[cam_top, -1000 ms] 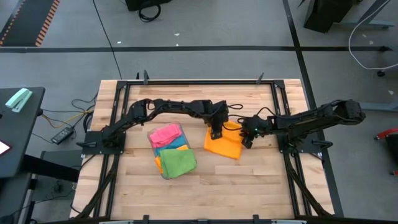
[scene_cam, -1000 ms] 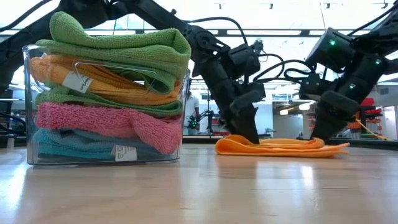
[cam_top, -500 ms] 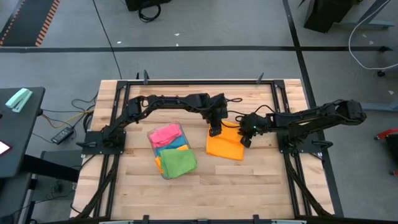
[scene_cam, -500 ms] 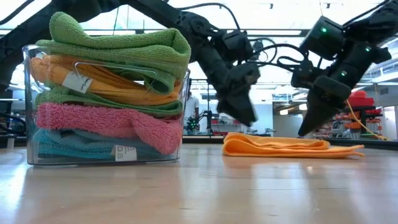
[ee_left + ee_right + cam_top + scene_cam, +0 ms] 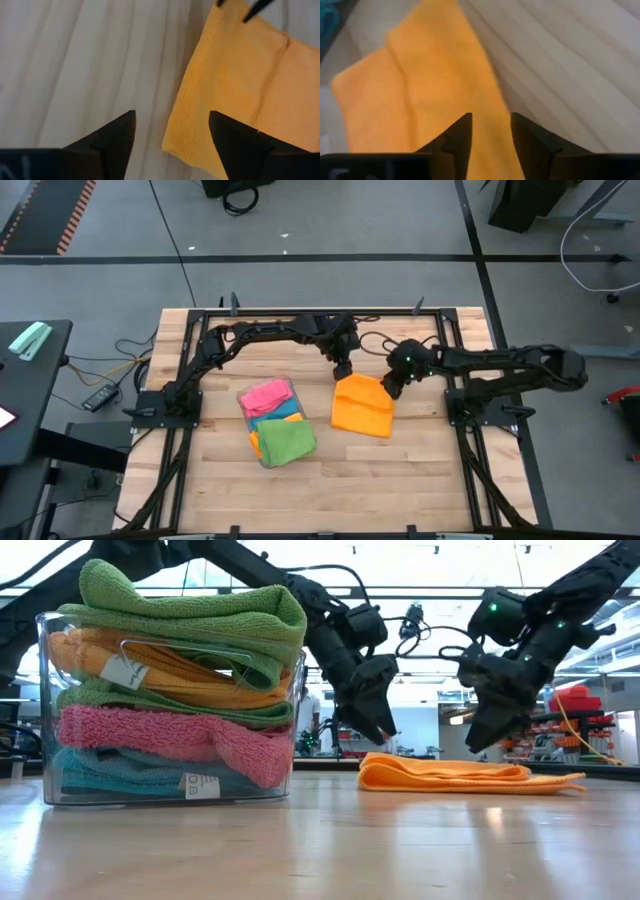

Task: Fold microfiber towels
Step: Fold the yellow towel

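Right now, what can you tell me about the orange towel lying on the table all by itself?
The orange towel is a soft, fuzzy-looking cloth, bright and plain. It lies folded flat on the wooden table, with layered edges showing from the side. It sits to the right of the clear tray stuffed with other towels, not touching it. Nothing holds it: the left pincer and right pincer both hover open just above its far edge.

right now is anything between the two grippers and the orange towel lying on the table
Nothing visible does. The left gripper and right gripper both hang just above the folded orange towel, near its far edge, with only open air beneath them. The clear tray of stacked towels stands apart, off to the left arm's side.
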Motion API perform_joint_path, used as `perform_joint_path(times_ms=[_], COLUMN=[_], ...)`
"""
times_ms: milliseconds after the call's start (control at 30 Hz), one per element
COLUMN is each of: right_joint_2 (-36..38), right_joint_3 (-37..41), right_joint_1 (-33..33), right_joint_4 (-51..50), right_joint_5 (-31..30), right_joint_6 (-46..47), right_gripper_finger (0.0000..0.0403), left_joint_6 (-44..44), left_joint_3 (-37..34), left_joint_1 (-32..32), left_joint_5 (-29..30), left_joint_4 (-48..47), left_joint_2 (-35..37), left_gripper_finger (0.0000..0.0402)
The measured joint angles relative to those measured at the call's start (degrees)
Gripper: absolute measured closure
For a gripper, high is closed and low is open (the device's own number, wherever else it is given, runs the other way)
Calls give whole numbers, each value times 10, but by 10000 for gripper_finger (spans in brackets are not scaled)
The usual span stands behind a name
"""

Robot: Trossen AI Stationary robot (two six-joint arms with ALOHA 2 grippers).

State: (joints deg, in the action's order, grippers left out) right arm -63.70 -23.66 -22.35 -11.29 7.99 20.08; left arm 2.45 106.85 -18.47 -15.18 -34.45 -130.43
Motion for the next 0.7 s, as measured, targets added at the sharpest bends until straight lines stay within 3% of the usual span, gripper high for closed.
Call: perform_joint_path(times_ms=[133, 300, 500, 700], right_joint_2=[-6, -17, -62, -99], right_joint_3=[0, 0, 0, -3], right_joint_1=[-48, -72, -71, -72], right_joint_4=[-36, -77, -69, -59], right_joint_5=[44, 67, 71, 63], right_joint_6=[-18, -63, -96, -109], right_gripper_finger=[222, 189, 196, 235], left_joint_6=[-2, 13, 36, 41], left_joint_3=[-1, -1, -1, -1], left_joint_1=[-3, 0, 1, 1], left_joint_5=[-24, -31, -32, -32], left_joint_4=[2, 5, 9, -5], left_joint_2=[-20, -44, -47, -47], left_gripper_finger=[129, 138, 165, 209])
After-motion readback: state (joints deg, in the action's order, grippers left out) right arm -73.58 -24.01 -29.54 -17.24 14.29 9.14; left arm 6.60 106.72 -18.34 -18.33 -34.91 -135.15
